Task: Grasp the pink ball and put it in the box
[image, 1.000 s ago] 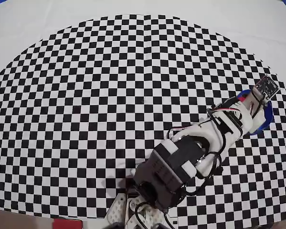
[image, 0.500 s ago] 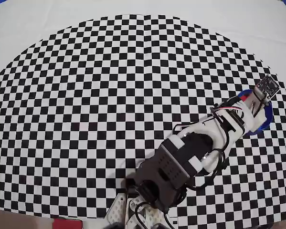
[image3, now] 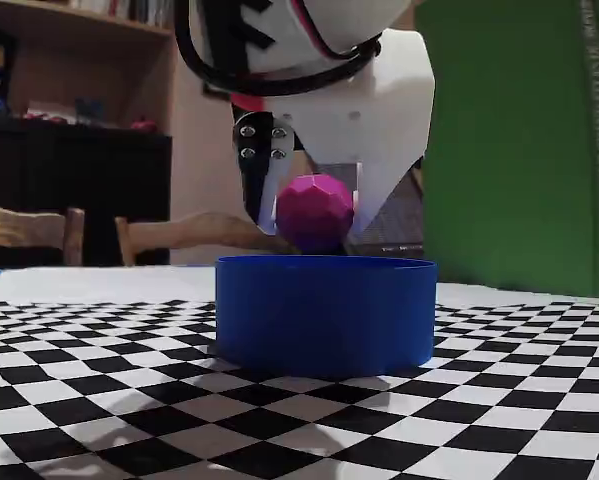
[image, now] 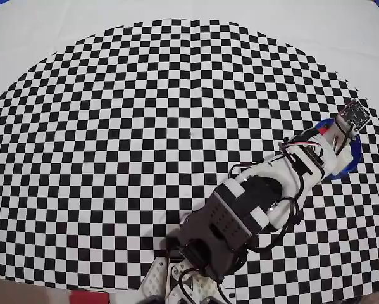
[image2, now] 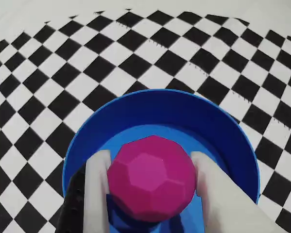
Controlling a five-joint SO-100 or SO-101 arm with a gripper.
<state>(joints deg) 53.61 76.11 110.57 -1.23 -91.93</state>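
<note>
One arm [image: 259, 202] reaches to the table's right edge in my overhead view, covering most of the box [image: 348, 166]. Wrist view: gripper [image2: 152, 182] clamps the ball [image2: 151, 177] above the box. Fixed view: ball [image3: 315, 212] just over the rim.

There is one pink ball [image2: 151, 177], and it sits directly above the one blue box [image2: 135, 104]. One gripper [image2: 152, 194] with two fingers [image2: 97, 194] is over that box. One checkered mat [image: 145, 114] lies under the box. One green panel [image3: 519, 140] stands behind the box.
</note>
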